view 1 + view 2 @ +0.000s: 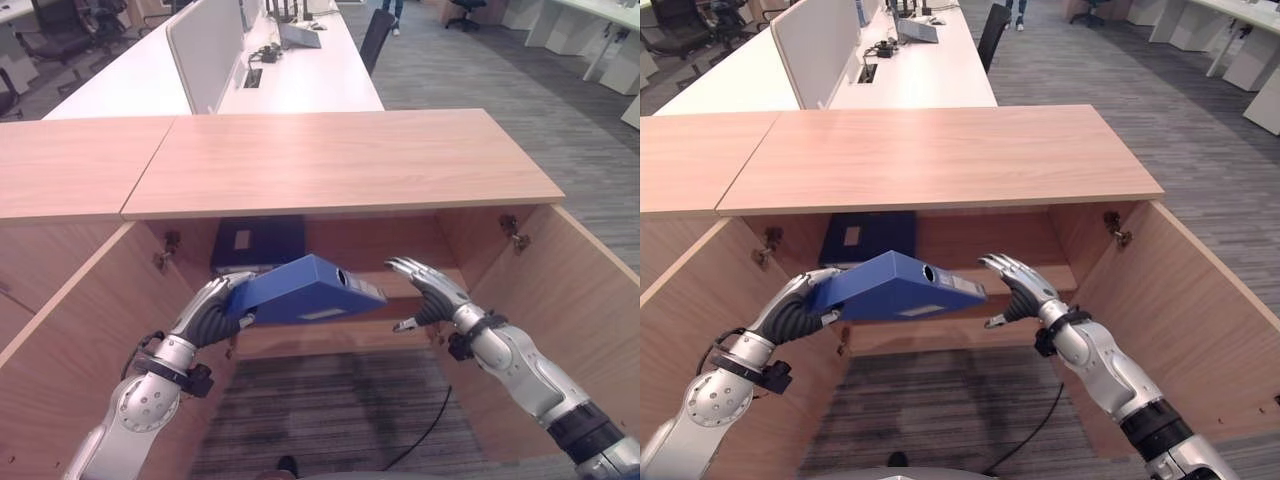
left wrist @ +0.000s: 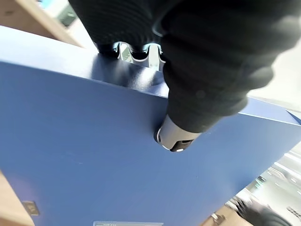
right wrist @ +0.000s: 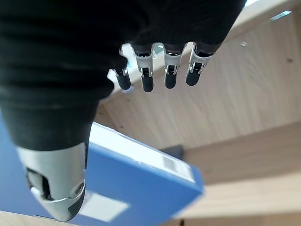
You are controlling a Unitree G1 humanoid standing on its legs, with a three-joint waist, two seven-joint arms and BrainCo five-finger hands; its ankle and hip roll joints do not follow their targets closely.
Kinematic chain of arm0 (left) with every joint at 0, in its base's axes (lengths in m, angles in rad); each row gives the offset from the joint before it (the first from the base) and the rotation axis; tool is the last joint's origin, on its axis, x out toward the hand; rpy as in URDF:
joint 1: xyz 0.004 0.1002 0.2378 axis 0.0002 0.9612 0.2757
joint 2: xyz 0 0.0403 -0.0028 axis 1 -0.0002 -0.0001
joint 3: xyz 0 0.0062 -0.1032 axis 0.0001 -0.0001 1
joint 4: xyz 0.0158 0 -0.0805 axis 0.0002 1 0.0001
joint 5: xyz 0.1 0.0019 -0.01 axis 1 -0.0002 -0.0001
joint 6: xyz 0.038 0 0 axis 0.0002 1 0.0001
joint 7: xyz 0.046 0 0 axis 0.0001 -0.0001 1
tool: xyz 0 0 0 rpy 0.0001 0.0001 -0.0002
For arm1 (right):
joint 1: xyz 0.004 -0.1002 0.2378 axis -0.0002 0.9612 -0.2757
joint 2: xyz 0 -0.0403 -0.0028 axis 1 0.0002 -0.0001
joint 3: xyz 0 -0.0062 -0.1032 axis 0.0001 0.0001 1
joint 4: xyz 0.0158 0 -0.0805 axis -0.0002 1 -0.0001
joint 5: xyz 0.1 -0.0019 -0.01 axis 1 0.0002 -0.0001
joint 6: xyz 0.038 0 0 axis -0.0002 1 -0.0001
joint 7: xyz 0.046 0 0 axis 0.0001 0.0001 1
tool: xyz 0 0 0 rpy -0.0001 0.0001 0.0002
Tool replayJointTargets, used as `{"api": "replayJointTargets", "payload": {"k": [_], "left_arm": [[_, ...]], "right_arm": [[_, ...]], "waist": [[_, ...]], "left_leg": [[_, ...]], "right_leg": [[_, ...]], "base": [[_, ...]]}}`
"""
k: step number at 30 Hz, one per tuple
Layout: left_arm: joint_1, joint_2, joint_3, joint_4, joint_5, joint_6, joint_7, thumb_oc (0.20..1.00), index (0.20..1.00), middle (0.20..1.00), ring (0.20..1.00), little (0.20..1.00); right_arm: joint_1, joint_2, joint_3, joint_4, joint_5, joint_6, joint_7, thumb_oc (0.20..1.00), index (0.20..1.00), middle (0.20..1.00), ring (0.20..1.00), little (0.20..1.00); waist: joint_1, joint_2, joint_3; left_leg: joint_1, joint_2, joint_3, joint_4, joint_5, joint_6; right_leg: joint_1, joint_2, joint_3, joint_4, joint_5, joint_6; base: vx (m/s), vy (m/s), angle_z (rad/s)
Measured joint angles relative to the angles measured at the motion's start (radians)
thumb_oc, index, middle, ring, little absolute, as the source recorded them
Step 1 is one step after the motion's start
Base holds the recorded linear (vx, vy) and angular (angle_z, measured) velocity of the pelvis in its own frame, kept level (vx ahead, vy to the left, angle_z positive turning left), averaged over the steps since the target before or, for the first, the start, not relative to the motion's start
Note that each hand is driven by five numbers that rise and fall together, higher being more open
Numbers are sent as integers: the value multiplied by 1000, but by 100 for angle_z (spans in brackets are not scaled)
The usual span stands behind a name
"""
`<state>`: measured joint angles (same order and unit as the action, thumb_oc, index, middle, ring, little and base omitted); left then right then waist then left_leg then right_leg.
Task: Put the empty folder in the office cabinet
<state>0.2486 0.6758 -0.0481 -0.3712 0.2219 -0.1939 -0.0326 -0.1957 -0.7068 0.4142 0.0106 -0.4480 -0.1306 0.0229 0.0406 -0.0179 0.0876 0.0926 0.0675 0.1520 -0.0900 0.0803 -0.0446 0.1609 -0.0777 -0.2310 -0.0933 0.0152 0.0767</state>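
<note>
A blue folder (image 1: 310,290) hangs tilted in front of the open cabinet (image 1: 340,160), its spine with a round finger hole facing right. My left hand (image 1: 210,310) is shut on its left end; the left wrist view shows the thumb (image 2: 176,139) pressed on the blue cover (image 2: 94,165) and the fingers hooked over the edge. My right hand (image 1: 430,290) is open just right of the folder's spine, with straight fingers (image 3: 155,75) and a small gap to the folder (image 3: 141,188). Behind the folder is the cabinet's shelf.
A darker blue folder (image 1: 258,243) lies flat on the shelf at the back left. The cabinet's doors stand open at the left (image 1: 90,340) and right (image 1: 580,300). Behind the cabinet runs a white desk (image 1: 300,85) with a divider (image 1: 205,50). A person (image 1: 390,10) stands far back.
</note>
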Motion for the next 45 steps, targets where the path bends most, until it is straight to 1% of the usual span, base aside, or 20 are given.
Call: {"api": "replayJointTargets", "payload": {"k": [3,5,10,16,19,23,24,25,27,28,30,33,35,45], "left_arm": [[-27,0,-5,-18,-1,-3,0,200,200,200,200,200],[-65,7,-40,-36,-6,-16,1,200,200,200,200,200],[-93,9,-60,-38,-12,-17,1,200,200,200,200,200],[-95,9,-72,-44,-17,-17,1,200,200,200,200,200],[-95,8,-73,-47,-17,-16,1,200,200,200,200,200],[-96,8,-94,-48,-17,-14,2,200,200,200,200,200],[-96,8,-94,-48,-17,-12,3,200,200,200,200,200],[-100,7,-96,-48,-17,-8,4,200,200,200,200,200],[-113,7,-104,-48,-17,-2,4,200,200,200,200,200],[-126,8,-107,-48,-17,6,4,200,200,200,200,200],[-131,10,-110,-48,-17,6,4,200,200,200,200,200],[-132,11,-109,-48,-24,8,4,200,200,200,200,200],[-132,10,-110,-48,-57,17,4,200,200,200,200,200],[-132,11,-114,-48,-80,28,1,200,200,200,200,200]], "right_arm": [[-31,1,25,0,20,0,0,1000,1000,1000,1000,1000],[-62,3,25,0,35,0,-1,1000,1000,1000,1000,1000],[-62,5,26,0,35,0,-1,1000,1000,1000,1000,1000],[-62,14,27,0,37,0,-1,1000,1000,1000,1000,1000],[-62,25,63,0,58,1,-1,1000,1000,1000,1000,1000],[-62,52,65,1,76,5,-1,1000,1000,1000,1000,1000],[-62,56,65,2,78,8,-1,454,454,454,454,454],[-62,62,67,7,99,10,1,200,200,200,200,200],[-63,68,76,30,151,10,9,200,200,200,200,200],[-63,80,84,49,200,18,19,200,200,200,200,200],[-63,89,87,61,228,22,22,200,200,200,200,200],[-63,100,92,68,254,26,24,200,200,200,200,200],[-63,99,98,71,273,26,28,200,200,200,200,200],[-63,98,102,80,315,28,63,200,200,200,200,200]], "waist": [[2,-1,1],[-1,-2,1],[-1,-4,2],[-1,-7,4],[-1,-11,6],[-1,-12,6],[-1,-12,6],[-1,-13,7],[-1,-17,5],[-1,-23,5],[-2,-25,3],[-2,-27,2],[-1,-27,2],[-1,-27,2]], "left_leg": [[0,0,0,0,0,0],[1,-1,0,0,0,0],[1,-1,1,0,0,0],[1,-1,1,0,0,0],[1,-1,2,0,0,0],[1,-1,2,0,0,0],[1,-1,1,0,0,0],[1,-1,2,0,0,0],[2,-1,1,0,0,0],[2,-1,2,0,0,0],[2,-1,3,0,0,0],[2,-1,3,0,0,0],[2,-1,2,0,0,0],[2,-3,2,0,0,0]], "right_leg": [[0,0,0,0,0,0],[0,1,0,0,0,0],[0,2,1,0,0,0],[0,1,1,0,0,0],[0,1,2,0,0,0],[0,1,2,0,0,0],[0,1,2,0,0,0],[0,1,1,0,0,0],[1,1,1,0,0,0],[0,1,1,0,0,0],[0,1,1,0,0,0],[0,0,0,0,1,0],[0,0,0,0,1,0],[1,0,-1,0,1,0]], "base": [[0,0,0],[0,0,0],[0,0,0],[0,0,0],[0,0,0],[0,0,0],[0,0,0],[0,0,0],[0,0,0],[0,0,0],[0,0,0],[0,0,0],[0,0,0],[0,0,0]]}}
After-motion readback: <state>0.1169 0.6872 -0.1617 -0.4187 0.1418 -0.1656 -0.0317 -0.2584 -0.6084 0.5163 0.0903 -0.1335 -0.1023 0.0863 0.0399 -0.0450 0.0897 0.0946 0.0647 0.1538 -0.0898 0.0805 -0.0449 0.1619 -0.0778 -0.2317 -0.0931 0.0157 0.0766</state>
